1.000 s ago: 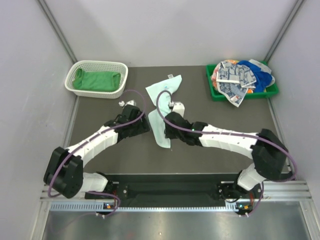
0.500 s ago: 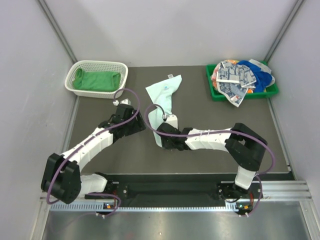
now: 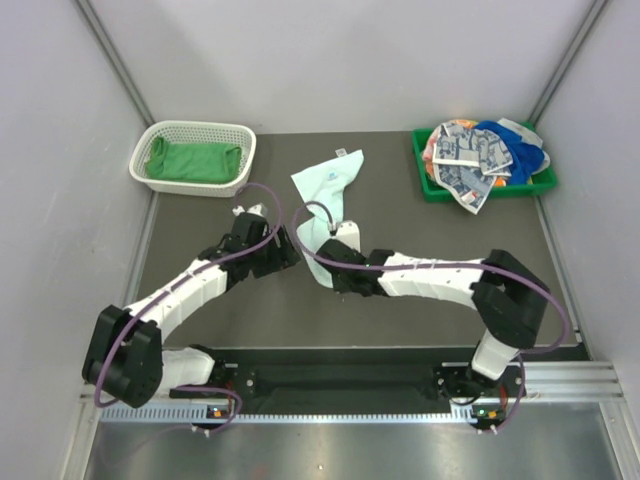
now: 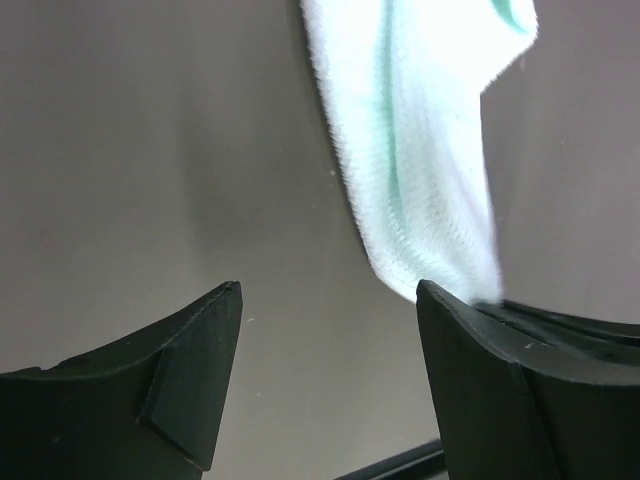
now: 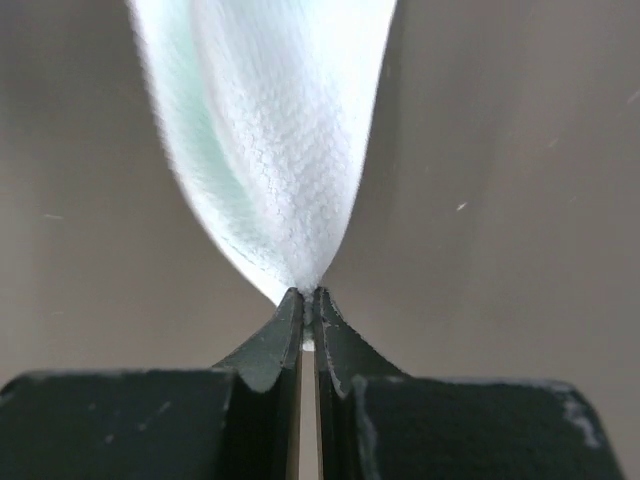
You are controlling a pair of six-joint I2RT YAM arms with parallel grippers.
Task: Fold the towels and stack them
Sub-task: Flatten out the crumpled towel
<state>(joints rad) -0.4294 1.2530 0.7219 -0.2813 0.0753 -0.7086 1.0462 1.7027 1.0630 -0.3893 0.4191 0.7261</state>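
Observation:
A pale mint towel [image 3: 326, 196] lies as a long crumpled strip on the dark table, running from the back middle toward me. My right gripper [image 3: 328, 272] is shut on its near end; in the right wrist view the jaws [image 5: 308, 296] pinch a gathered fold of the mint towel [image 5: 280, 130]. Just left of that end, my left gripper [image 3: 284, 254] stands open over bare table. In the left wrist view its fingers [image 4: 330, 290] are wide apart with nothing between them, and the mint towel [image 4: 420, 170] hangs past the right fingertip. Several more towels [image 3: 480, 152] are heaped at the back right.
A white mesh basket [image 3: 240, 133] at the back left holds a bright green towel [image 3: 190, 161]. A green plastic tray [image 3: 428, 187] at the back right carries the heap of blue, checked and orange-pink cloths. Grey walls close in both sides and the back.
My right gripper has gone from open to shut on the mint towel's near end, its arm lowered. My left gripper has stayed in place, still open.

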